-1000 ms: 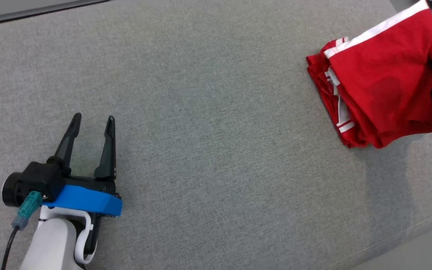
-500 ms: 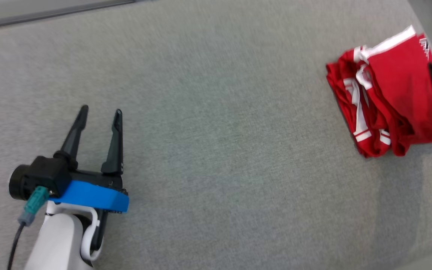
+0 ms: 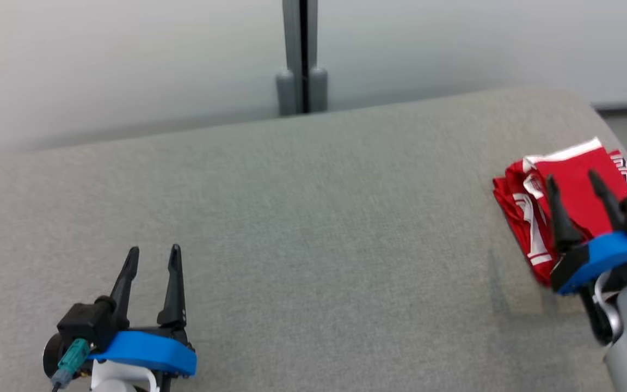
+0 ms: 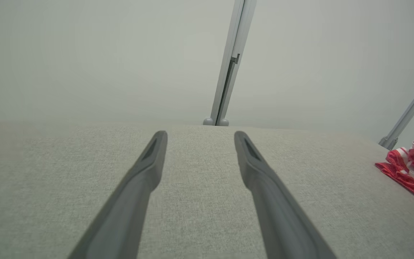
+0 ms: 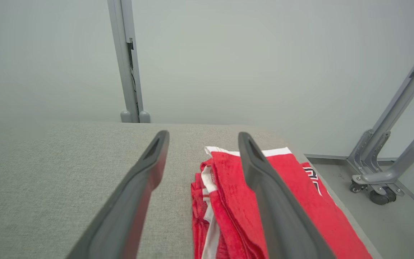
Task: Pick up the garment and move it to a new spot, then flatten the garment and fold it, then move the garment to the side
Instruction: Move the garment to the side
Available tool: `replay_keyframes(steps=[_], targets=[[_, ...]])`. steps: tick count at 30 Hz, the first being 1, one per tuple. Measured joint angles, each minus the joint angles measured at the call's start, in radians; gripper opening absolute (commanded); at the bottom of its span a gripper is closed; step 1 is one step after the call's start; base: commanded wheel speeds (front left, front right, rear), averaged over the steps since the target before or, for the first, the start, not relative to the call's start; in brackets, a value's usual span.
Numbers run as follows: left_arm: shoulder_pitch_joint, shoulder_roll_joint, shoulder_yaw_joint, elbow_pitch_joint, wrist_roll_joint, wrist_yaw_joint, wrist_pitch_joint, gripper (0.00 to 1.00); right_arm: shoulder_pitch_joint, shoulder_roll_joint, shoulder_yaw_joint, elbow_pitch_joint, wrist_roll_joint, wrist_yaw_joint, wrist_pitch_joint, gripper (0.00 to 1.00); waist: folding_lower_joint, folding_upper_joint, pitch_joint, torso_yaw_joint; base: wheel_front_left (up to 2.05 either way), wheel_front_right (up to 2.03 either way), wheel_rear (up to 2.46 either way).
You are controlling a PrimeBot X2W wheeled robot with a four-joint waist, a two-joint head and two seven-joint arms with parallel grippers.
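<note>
Both claws spread and empty; the folded garment lay at the right end of the surface.
Nearest the robot, the left claw (image 3: 154, 249) stood over bare grey cloth at the lower left, its fingers apart with nothing between them, well away from the garment. At the lower right, the right claw (image 3: 571, 176) was likewise spread and gripped nothing; its fingers reached over the near part of the red garment (image 3: 577, 201). Whether they touched it could not be told. The garment, trimmed in white, lay folded in stacked layers close to the right edge of the surface (image 3: 313, 218). Beyond the far edge stood a grey upright post (image 3: 300, 54) against a pale wall. The right wrist view showed a wheeled grey frame (image 5: 379, 187) on the floor past the garment.
</note>
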Motion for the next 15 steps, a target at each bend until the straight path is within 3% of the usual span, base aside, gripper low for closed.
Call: replay_keyframes(steps=[10, 15], targets=[[0.062, -0.013, 0.024, 0.059, -0.010, 0.011, -0.004, 1.00, 0.265, 0.173, -0.123, -0.272, -0.139, 0.000, 0.011, 1.00, 0.0001, 0.0000, -0.070, 0.077, 0.00, 0.00, 0.00], [0.065, -0.020, 0.030, 0.074, -0.009, 0.011, -0.005, 1.00, 0.350, 0.220, -0.143, -0.363, -0.181, 0.000, 0.028, 1.00, 0.0002, 0.0000, -0.088, 0.095, 0.00, 0.00, 0.00]])
